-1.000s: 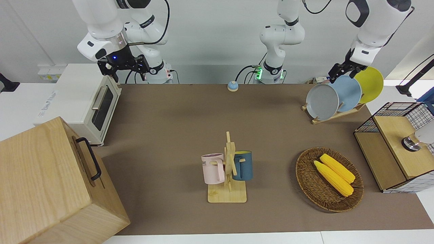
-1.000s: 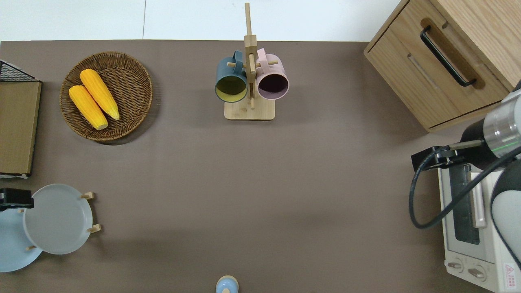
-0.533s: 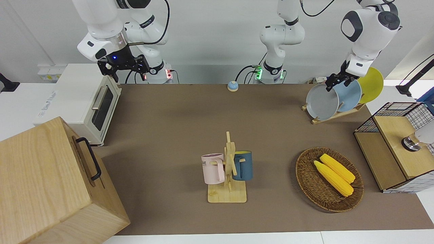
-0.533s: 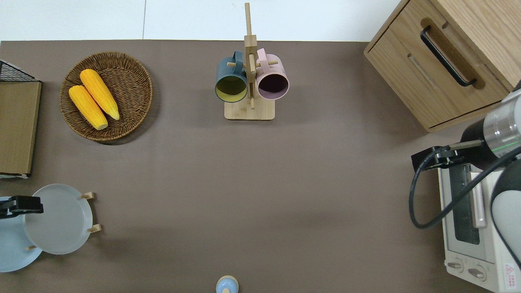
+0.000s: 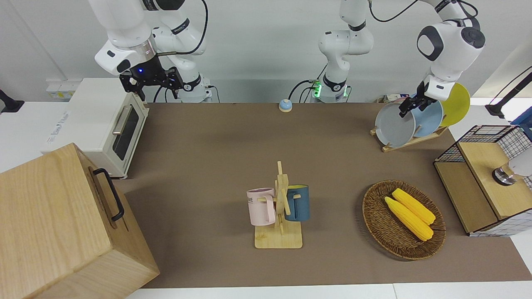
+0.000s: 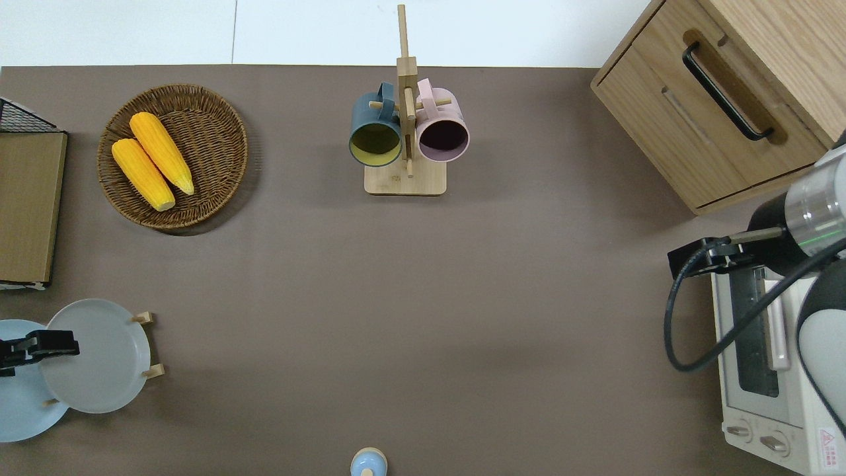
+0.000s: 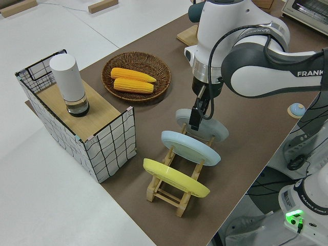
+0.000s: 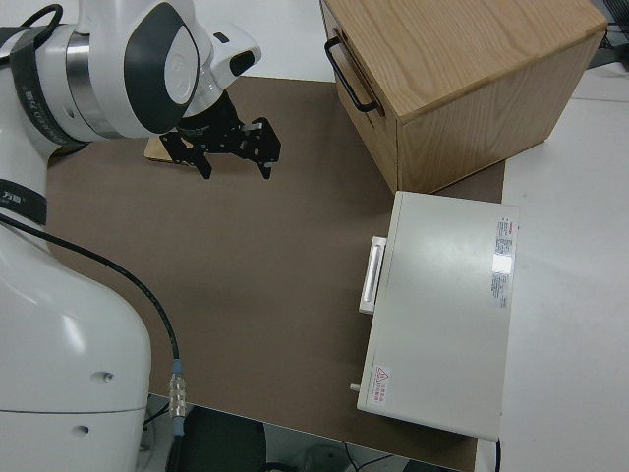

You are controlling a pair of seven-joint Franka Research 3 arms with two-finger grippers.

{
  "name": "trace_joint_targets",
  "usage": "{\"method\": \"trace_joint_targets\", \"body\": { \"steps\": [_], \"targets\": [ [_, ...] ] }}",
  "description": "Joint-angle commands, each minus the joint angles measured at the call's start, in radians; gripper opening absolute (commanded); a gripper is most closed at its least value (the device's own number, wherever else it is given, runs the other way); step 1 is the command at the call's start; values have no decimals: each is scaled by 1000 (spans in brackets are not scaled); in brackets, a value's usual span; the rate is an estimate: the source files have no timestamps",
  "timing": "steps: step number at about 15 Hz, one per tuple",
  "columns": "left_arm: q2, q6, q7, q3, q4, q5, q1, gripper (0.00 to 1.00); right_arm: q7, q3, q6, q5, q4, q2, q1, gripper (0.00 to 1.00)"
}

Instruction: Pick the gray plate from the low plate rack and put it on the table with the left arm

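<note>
Gray plate (image 5: pixel 394 124) looks stiff, slick, breakable; grip rim at 1 o'clock. Left tool (image 5: pixel 408 108) there, fully open.

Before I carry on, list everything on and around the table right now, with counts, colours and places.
gray plate: 1, light gray, in low plate rack, slot farthest from robots
blue plate: 1, middle slot
yellow plate: 1, slot nearest robots
basket: 1, brown wicker, holds 2 yellow corn cobs
mug stand: 1, wood, pink mug, blue mug
toaster oven: 1, white
wooden cabinet: 1
wire crate: 1
bell: 1, blue
table: brown
left claw: at gray plate's top rim
right claw: parked
</note>
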State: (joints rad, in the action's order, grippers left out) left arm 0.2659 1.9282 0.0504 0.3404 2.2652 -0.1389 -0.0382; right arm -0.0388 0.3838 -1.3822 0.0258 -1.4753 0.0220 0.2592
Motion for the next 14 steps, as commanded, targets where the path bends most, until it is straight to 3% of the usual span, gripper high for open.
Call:
{"method": "trace_joint_targets", "body": {
  "steps": [1,2,3,4,6,8,14],
  "targets": [
    [26,57,3,11,60,-16,-12,971,-12,21,11,6,7,-2,23,983],
    [26,60,2,11,66,-16,-14,850,-12,21,12,6,6,-2,23,983],
    [24,60,2,11,66,-16,-14,629,-12,21,11,6,7,-2,23,983],
    [22,60,2,11,66,-16,-14,486,-12,21,11,6,7,-2,23,983],
    [15,60,2,11,68,-16,-14,279,-12,21,11,6,7,-4,23,983],
    [12,60,2,11,68,-16,-15,153,-12,21,11,5,7,-2,23,983],
    [12,60,2,11,68,-16,-16,133,-12,21,12,6,7,-2,23,983]
  ]
}}
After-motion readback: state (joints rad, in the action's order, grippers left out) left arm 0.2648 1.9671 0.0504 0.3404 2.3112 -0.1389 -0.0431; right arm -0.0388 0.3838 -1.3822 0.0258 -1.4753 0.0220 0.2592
